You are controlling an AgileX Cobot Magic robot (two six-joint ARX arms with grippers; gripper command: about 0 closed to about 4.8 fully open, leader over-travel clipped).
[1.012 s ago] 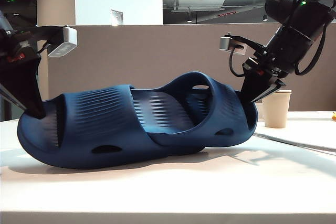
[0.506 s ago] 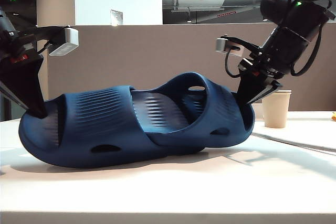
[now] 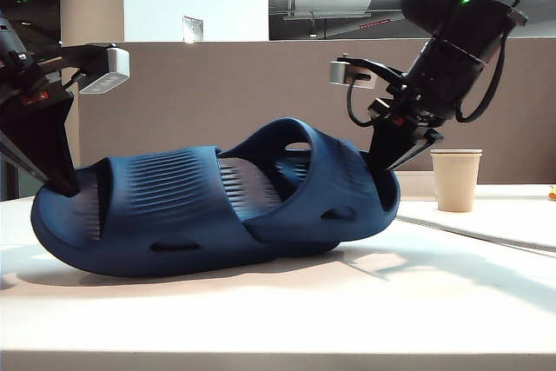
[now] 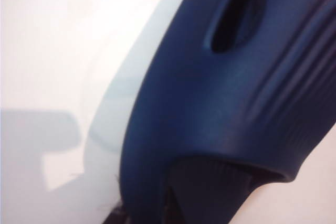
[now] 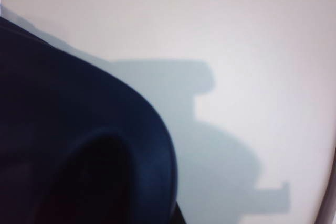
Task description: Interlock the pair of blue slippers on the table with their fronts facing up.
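White tabletop (image 3: 278,319) filled the foreground, with a grey-brown divider panel (image 3: 217,84) standing upright behind it and a paper cup (image 3: 455,180) set well off to the right. On the table lay the pair of blue slippers (image 3: 217,206), already partly nested: the left slipper (image 3: 139,215) lay sole down with its ribbed strap facing up, and the right slipper (image 3: 330,184) was pushed into it from the right, its own strap arching above the join. The left gripper (image 3: 54,182) pressed down at the far left end of the left slipper, clenched on the edge of the foam; in the left wrist view dark fingers appeared right against the navy strap (image 4: 236,87). The right gripper (image 3: 387,161) came in from above at the right end, its fingers clamped on the rim of the right slipper; the right wrist view showed only the rounded navy edge (image 5: 79,140) and the arm's shadow on the table. Judged from this, the interlocking was well along but probably not finished: the right slipper sat tilted, its end raised on the other, and it seemed to need sliding further in and settling before either grip could be let go.
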